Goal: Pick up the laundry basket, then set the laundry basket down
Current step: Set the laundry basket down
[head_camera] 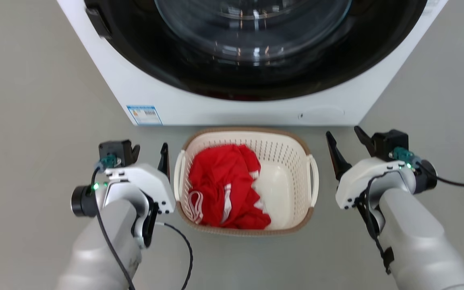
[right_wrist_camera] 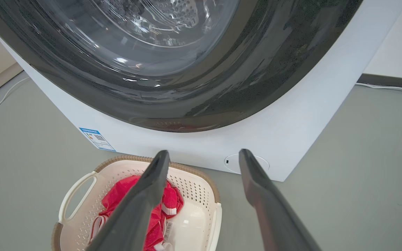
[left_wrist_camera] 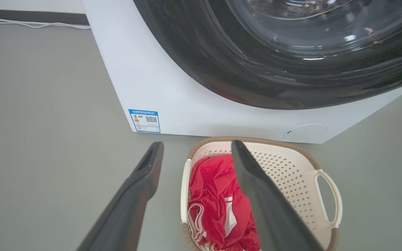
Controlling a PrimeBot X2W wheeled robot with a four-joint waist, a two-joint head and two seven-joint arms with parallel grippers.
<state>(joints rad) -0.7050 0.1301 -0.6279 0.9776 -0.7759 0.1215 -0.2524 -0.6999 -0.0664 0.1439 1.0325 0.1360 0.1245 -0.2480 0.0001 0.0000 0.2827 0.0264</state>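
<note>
The laundry basket (head_camera: 281, 158) sits on the grey floor (head_camera: 34, 121) just in front of the washing machine (head_camera: 224, 110), with a red garment (head_camera: 222, 181) heaped in its left half. My left gripper (head_camera: 150, 147) hovers just beside its left side and my right gripper (head_camera: 342, 132) near its right side. Both have their fingers spread and hold nothing.

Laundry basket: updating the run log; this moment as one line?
laundry basket: on floor, unheld | left gripper: open, at its left | right gripper: open, at its right
</note>
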